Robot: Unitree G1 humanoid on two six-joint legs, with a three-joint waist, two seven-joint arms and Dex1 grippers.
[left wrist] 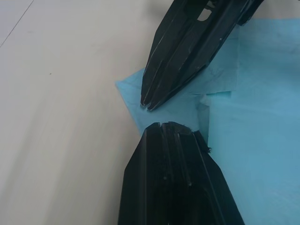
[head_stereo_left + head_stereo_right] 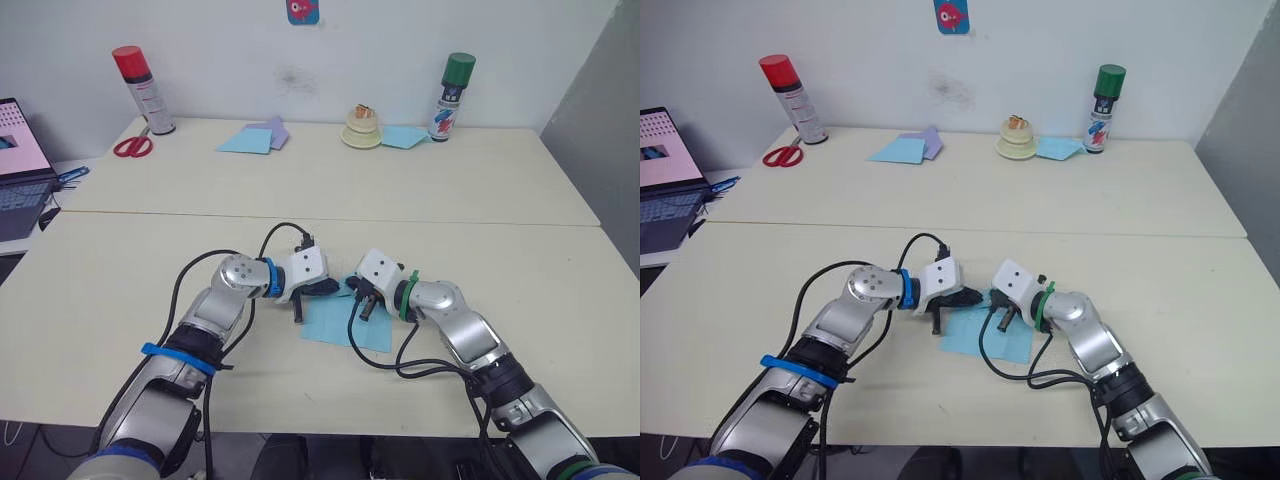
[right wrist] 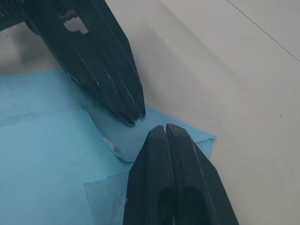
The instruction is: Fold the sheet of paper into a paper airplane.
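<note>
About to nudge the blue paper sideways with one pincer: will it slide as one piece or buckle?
Probably buckle. The sheet of paper looks thin and floppy: its folded corner flap lifts off the layer below. It seems very light, so a push could crumple it. Both pincers, left and right, look shut, tips at that corner.

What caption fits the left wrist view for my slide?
Both closed end effectors, left and right, meet tip to tip on a folded corner of the sheet of paper.
</note>
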